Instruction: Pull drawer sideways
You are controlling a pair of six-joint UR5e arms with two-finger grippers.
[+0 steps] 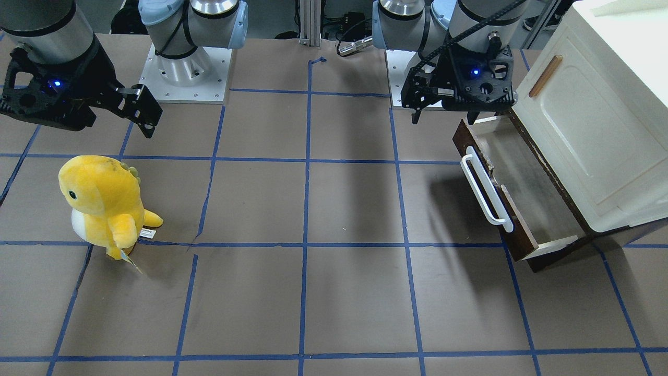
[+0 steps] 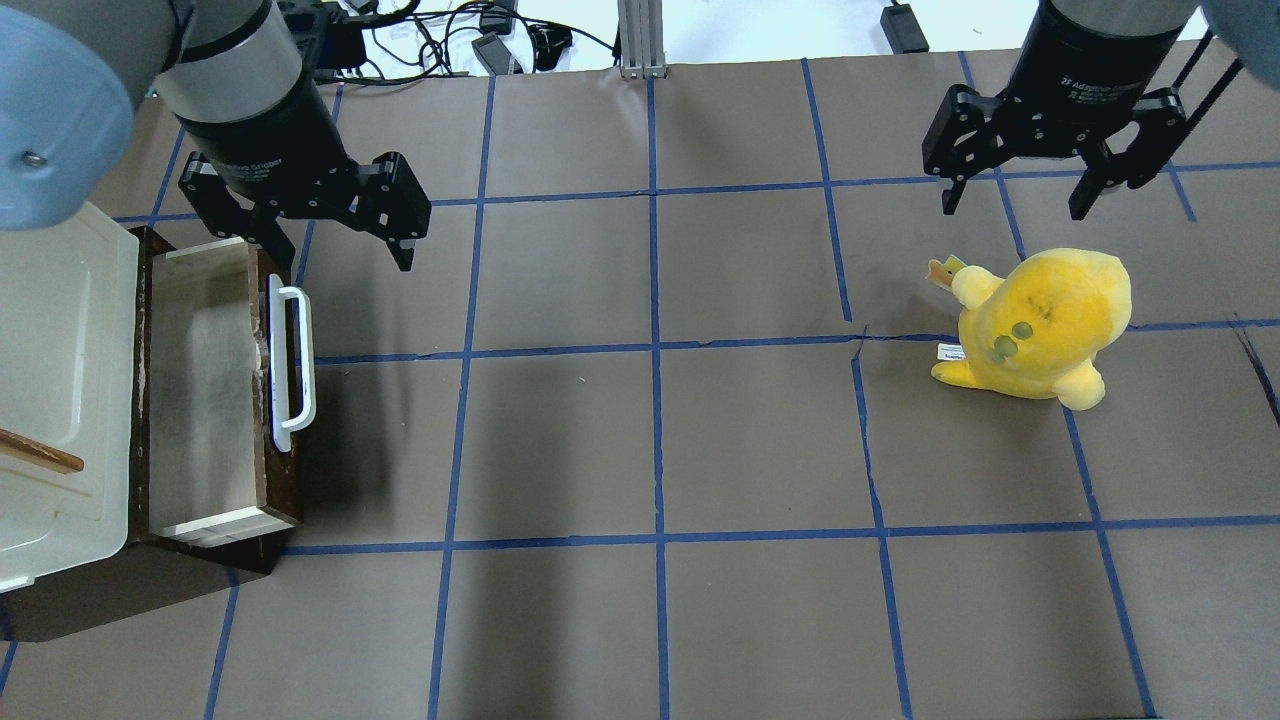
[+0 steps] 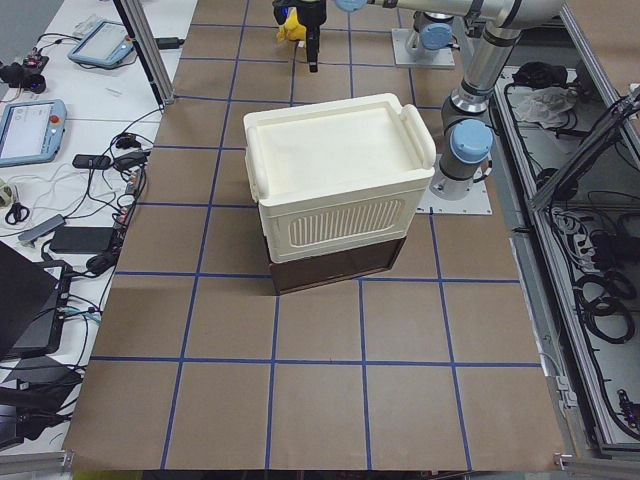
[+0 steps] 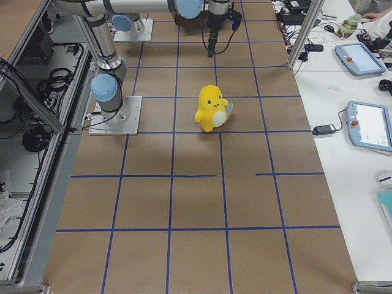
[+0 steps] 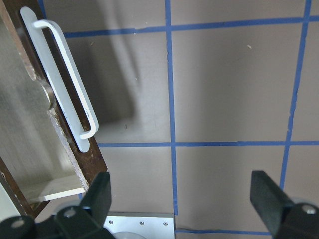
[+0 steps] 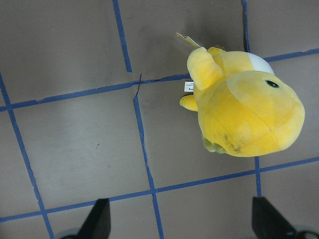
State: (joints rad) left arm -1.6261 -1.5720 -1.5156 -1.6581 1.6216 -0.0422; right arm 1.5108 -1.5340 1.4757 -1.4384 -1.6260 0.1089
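The drawer [image 2: 205,400] stands pulled out of the cabinet at the overhead view's left. It has a dark brown front panel, pale inner walls and a long white bar handle [image 2: 292,365]. It also shows in the front view [image 1: 527,198] and the left wrist view, where the handle [image 5: 65,84] is at the upper left. My left gripper [image 2: 340,255] is open and empty above the drawer's end, apart from the handle; one finger is over the front panel's corner, the other over the table. My right gripper [image 2: 1012,208] is open and empty, far across the table.
The cream-white cabinet [image 2: 55,380] with a small wooden handle [image 1: 545,75] stands over the drawer. A yellow plush toy [image 2: 1040,325] stands below my right gripper, also in the right wrist view [image 6: 244,109]. The table [image 2: 650,450] is brown with blue tape lines.
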